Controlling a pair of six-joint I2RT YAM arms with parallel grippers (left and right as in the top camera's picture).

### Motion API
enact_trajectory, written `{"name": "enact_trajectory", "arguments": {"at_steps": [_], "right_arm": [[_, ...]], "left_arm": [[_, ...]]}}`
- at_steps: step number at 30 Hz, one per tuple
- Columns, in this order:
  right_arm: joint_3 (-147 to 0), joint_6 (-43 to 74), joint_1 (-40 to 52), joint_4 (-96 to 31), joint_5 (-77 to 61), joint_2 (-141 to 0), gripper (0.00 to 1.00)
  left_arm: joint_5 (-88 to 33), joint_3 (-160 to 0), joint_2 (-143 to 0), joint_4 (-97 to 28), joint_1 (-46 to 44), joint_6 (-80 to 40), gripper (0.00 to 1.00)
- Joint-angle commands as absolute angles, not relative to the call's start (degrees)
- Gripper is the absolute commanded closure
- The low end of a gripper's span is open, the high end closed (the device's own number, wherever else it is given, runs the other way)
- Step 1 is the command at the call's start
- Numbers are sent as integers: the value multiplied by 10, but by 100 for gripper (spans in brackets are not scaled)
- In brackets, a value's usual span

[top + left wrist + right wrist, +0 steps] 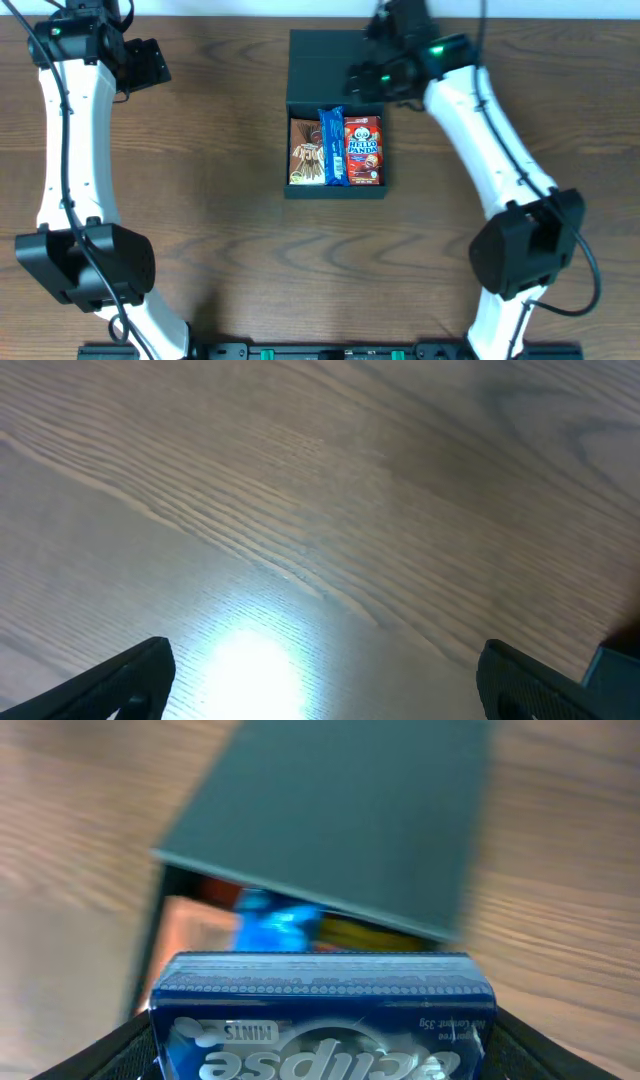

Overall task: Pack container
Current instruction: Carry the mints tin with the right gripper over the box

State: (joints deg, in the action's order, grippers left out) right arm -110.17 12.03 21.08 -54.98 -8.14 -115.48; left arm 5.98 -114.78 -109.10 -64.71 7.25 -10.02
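Wood-grain table (220, 200) fills every view, with the container (335, 193) at its middle toward the far edge. Its flap lid (325, 65) is laid open to the back. Inside, side by side, lie a brown snack packet (306, 152), a blue packet (333, 147) and a Hello Panda box (364, 150).

Packing looks well along. The step in hand is bringing one more item in: the right gripper (372, 80) is clamped on an Eclipse mints pack (322, 1020), one finger on each end. The right arm reaches forward and inward from the right, its wrist over the lid's right side rather than over the tray.

The next move likely calls for carrying the pack back over the open compartment and lowering it there. The three snacks cover most of the floor, so it may have to rest on top of them.

The left gripper (325, 690) hangs over bare wood at the far left, well apart from the container, fingers spread wide and holding nothing.
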Motion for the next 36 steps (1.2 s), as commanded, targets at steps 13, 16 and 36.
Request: {"name": "enact_trajectory", "arguments": {"at_steps": [13, 16, 36], "right_arm": [[-1110, 273, 323, -509, -75, -1228, 45], [-1110, 273, 323, -505, -75, -1247, 44], [-1110, 283, 323, -486, -68, -1267, 17]], "left_arm": [[44, -1157, -1094, -653, 105, -92, 2], [35, -1157, -1094, -654, 110, -92, 2], [29, -1157, -1094, -656, 112, -92, 3]]}}
